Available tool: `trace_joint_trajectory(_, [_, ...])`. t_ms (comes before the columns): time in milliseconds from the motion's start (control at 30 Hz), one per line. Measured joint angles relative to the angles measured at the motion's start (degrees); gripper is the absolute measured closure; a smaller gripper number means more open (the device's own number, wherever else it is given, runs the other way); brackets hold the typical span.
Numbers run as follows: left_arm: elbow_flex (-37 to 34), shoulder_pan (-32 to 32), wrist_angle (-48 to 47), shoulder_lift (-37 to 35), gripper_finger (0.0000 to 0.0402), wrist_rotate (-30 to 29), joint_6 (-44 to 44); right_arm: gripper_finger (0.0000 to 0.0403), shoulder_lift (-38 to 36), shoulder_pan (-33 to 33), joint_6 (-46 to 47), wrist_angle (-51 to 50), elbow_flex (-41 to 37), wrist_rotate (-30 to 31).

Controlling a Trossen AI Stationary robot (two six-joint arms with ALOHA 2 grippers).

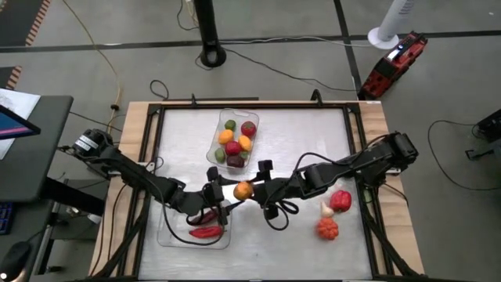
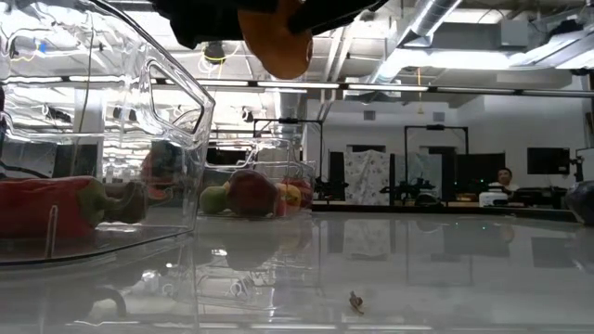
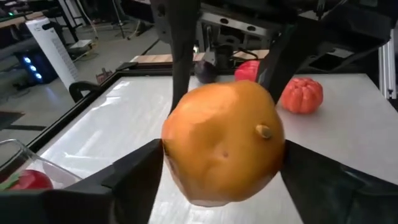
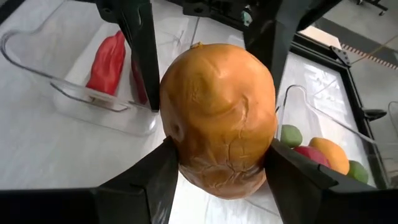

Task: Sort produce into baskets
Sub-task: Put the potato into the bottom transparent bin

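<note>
An orange round fruit (image 1: 243, 189) hangs above the table's middle, between my two grippers; the low view shows it high over the tabletop (image 2: 278, 42). My left gripper (image 1: 233, 192) comes at it from the left and my right gripper (image 1: 254, 190) from the right, both shut on it. One clear basket (image 1: 252, 117) at the far middle holds several fruits. The other clear basket (image 1: 168, 235), near left, holds a red pepper (image 1: 205, 232) lying on its floor. My left gripper pinches the orange fruit's two opposite sides (image 3: 169, 158) between its two fingers, coming level from the table's left. The fruit is lifted clear of the table. My right gripper pinches the same fruit's two opposite sides (image 4: 173, 155) between its two fingers, coming slanted down from the table's right, facing the left gripper.
Loose produce lies on the table at the right: a red piece (image 1: 340, 200), a small white piece (image 1: 326, 208) and an orange-red lumpy piece (image 1: 327, 229). The wooden frame (image 1: 133, 157) borders the white tabletop. Cables loop near the right arm (image 1: 278, 215).
</note>
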Motion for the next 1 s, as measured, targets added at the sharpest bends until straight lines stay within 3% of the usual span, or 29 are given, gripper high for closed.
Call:
trace_joint_trajectory(233, [0.0,-0.02,0.42,0.0,0.0184,0.04,0.31,0.0122,-0.07,0.0,1.65,-0.24,0.0,-0.81])
trace_joint_trajectory(333, [0.0,-0.21,0.36,-0.28,0.0187,0.16,0.39,0.0097,-0.93,0.39,2.66,-3.64,1.07,-1.12])
trace_joint_trajectory(500, [0.7,-3.09,-5.59,-4.74,0.0179,-0.04,-1.56,0.0068,-3.16,1.93,10.75,-19.09,6.01,-2.58])
trace_joint_trajectory(600, [2.07,-5.94,-17.22,-8.62,0.0179,3.33,-7.13,0.0062,-4.99,3.91,16.14,-26.62,6.44,-2.33])
trace_joint_trajectory(833, [2.92,-11.47,-37.26,-13.89,0.0178,22.26,-31.05,0.0061,-5.64,10.17,29.76,-41.85,5.94,-1.88])
trace_joint_trajectory(1000, [2.95,-16.2,-43.05,-12.22,0.0177,25.06,-42.4,0.0061,-5.6,14.92,43.14,-52.78,3.74,-4.94])
